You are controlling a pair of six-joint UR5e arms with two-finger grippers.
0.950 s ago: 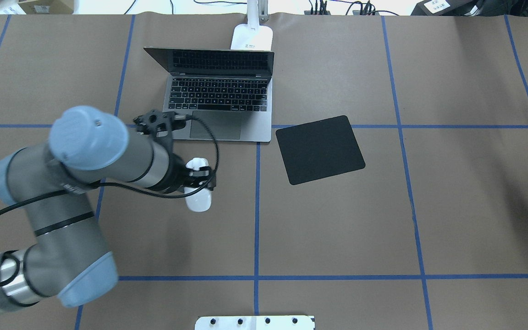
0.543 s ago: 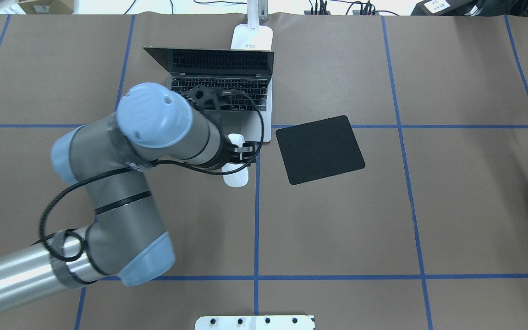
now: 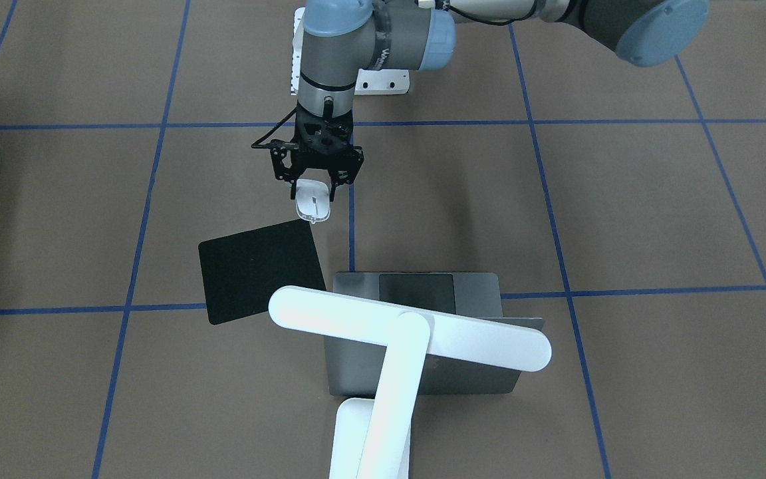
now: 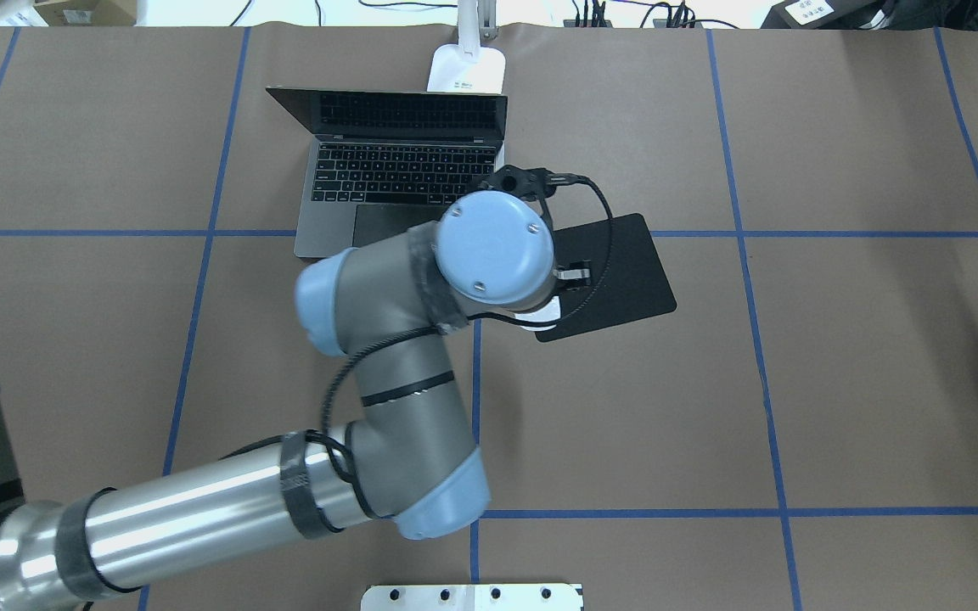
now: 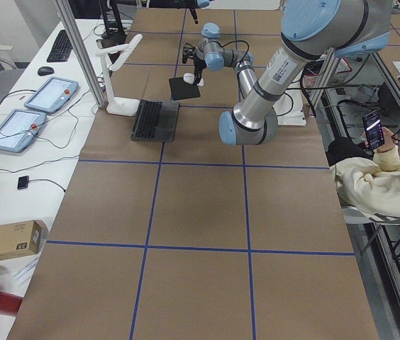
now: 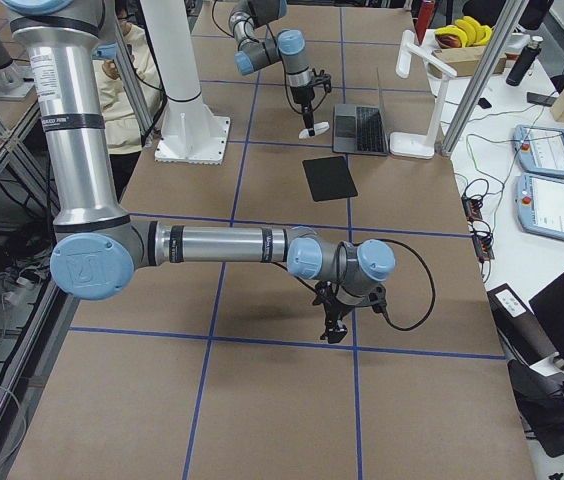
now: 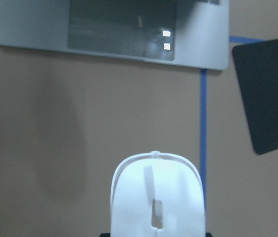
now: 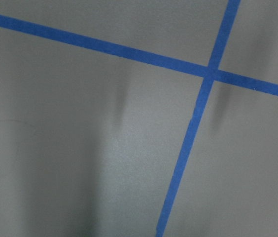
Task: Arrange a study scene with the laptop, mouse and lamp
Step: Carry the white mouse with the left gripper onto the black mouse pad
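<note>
The open grey laptop (image 4: 404, 178) sits at the table's far side, with the white lamp (image 3: 409, 332) standing behind it; the lamp's base (image 4: 466, 70) shows in the overhead view. My left gripper (image 3: 313, 191) is shut on the white mouse (image 3: 312, 203) and holds it above the table, at the near-left corner of the black mouse pad (image 4: 616, 271). In the left wrist view the mouse (image 7: 156, 197) fills the lower middle. My right gripper (image 6: 333, 328) hangs low over bare table in the exterior right view; I cannot tell whether it is open or shut.
The white ribbed pedestal (image 4: 472, 596) sits at the table's near edge. Blue tape lines cross the brown table (image 4: 837, 382). Beyond the far edge are cables and tablets (image 6: 547, 150); a seated person (image 5: 388, 177) is at the near side, beside the robot.
My left arm has swung right with the mouse in its gripper, from in front of the laptop's left side to the mouse pad's near-left corner.
</note>
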